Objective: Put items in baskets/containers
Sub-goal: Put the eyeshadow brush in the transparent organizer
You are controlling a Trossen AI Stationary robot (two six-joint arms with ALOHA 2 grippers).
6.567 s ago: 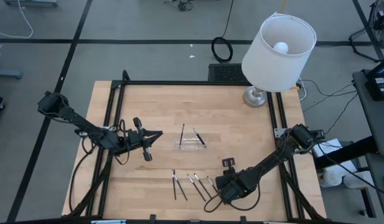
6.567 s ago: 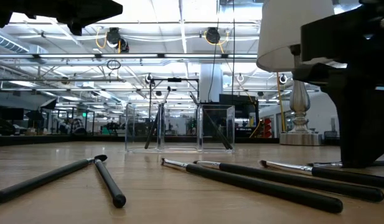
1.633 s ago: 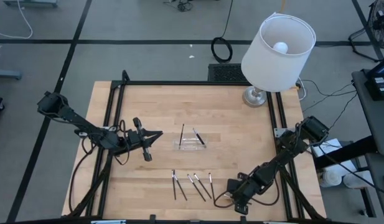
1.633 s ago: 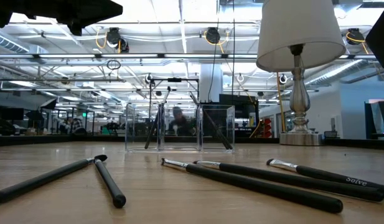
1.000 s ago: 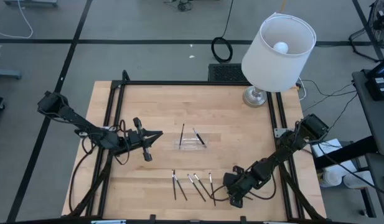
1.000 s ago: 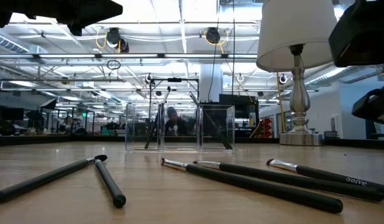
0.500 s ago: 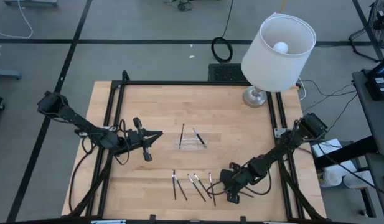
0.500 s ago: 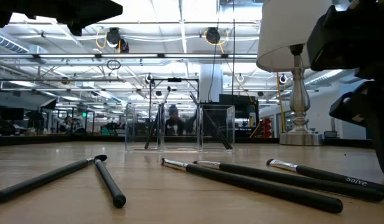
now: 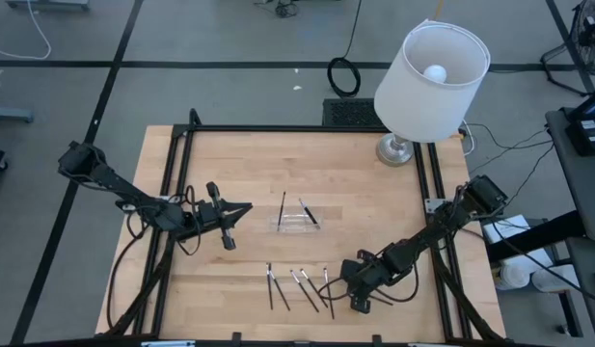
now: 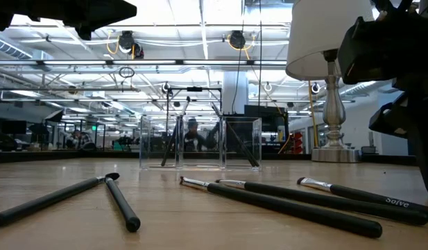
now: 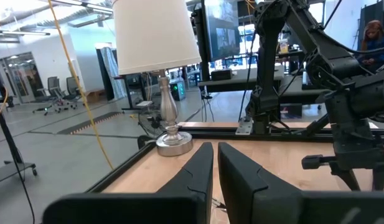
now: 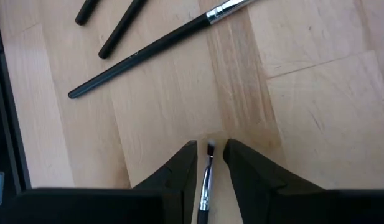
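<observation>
Several thin dark sticks (image 9: 299,286) with silvery ends lie flat near the table's near edge. Two more (image 9: 295,210) lean inside the clear tray (image 9: 293,226) at mid-table; the low view shows it as a clear box (image 10: 200,142). My right gripper (image 9: 343,287) is low over the rightmost stick, pointing down, open. In the right wrist view its fingers (image 12: 183,163) stand on either side of that stick's silvery end (image 12: 210,151) without touching it. My left gripper (image 9: 241,209) waits left of the tray, shut (image 11: 215,165).
A white-shaded lamp (image 9: 430,69) stands on its metal foot (image 9: 396,149) at the far right corner. A black frame (image 9: 181,193) runs along the table's edges. Bare wood lies between the tray and the row of sticks.
My right gripper has moved along the near edge toward the table's left, opening a little around the rightmost stick's end, and has come down lower. In the low view its dark bulk has changed shape at the right. The tray has stayed put, but a stick near my right gripper has shifted and turned.
</observation>
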